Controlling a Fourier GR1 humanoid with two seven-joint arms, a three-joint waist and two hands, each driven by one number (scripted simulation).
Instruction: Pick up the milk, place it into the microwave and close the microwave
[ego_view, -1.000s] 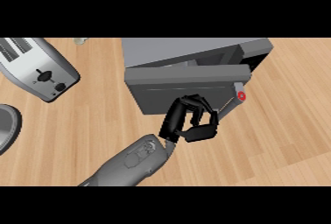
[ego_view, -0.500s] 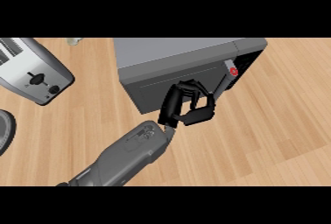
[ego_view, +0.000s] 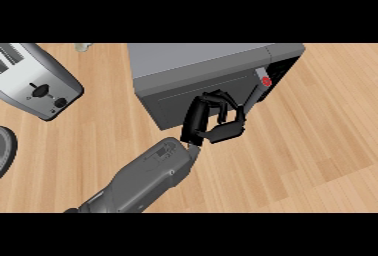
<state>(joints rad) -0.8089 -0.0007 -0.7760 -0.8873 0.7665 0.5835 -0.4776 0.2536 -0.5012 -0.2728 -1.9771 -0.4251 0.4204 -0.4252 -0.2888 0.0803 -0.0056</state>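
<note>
Your hand (ego_view: 214, 120), fingers curled but holding nothing, has pushed the microwave (ego_view: 199, 65) door fully shut at frame centre. The milk isn't visible, presumably inside. Toaster (ego_view: 37, 80) sits upper left.

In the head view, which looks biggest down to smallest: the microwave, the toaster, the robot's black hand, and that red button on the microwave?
1. Microwave, by far the largest.
2. Toaster, partly cut off by the view's left edge, so its full size is unsure.
3. Hand, which sits nearer the camera than the counter, so it may look bigger than it is.
4. Red button, smallest.
</note>
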